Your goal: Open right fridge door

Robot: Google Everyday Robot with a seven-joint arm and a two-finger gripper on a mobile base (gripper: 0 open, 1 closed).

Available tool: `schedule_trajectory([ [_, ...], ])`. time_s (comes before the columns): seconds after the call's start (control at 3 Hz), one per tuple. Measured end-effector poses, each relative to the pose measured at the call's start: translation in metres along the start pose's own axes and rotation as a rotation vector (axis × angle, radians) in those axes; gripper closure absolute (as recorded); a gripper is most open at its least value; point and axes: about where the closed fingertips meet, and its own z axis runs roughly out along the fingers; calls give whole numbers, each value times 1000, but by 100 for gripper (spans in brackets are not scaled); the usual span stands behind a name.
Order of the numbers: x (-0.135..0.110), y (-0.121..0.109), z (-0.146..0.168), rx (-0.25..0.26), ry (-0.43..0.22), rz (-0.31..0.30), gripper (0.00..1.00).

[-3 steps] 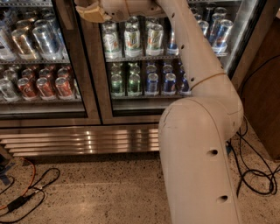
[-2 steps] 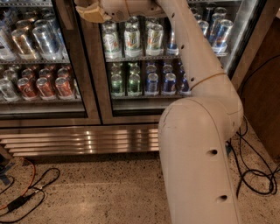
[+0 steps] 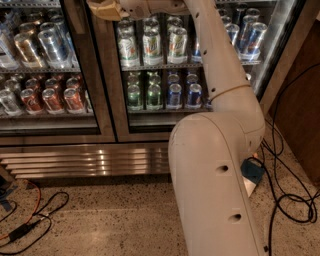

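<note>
The right fridge door (image 3: 165, 117) is a glass pane in a dark frame, standing flush with the cooler front, with green, white and blue cans behind it. My white arm rises across its right half. The gripper (image 3: 102, 9) is at the top edge of the view, at the central post (image 3: 102, 85) between the two doors, by the right door's left edge. Its tan fingers are cut off by the frame.
The left glass door (image 3: 47, 75) fronts red and silver cans. A steel grille (image 3: 85, 161) runs along the cooler's base. Red and black cables (image 3: 30, 220) lie on the speckled floor at left, black cables (image 3: 287, 195) at right beside a wooden panel (image 3: 300, 100).
</note>
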Motion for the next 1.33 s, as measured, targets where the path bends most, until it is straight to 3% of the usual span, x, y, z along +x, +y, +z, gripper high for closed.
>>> schedule_trajectory([
  [1.33,0,1,1,-12,-19,-2,100],
])
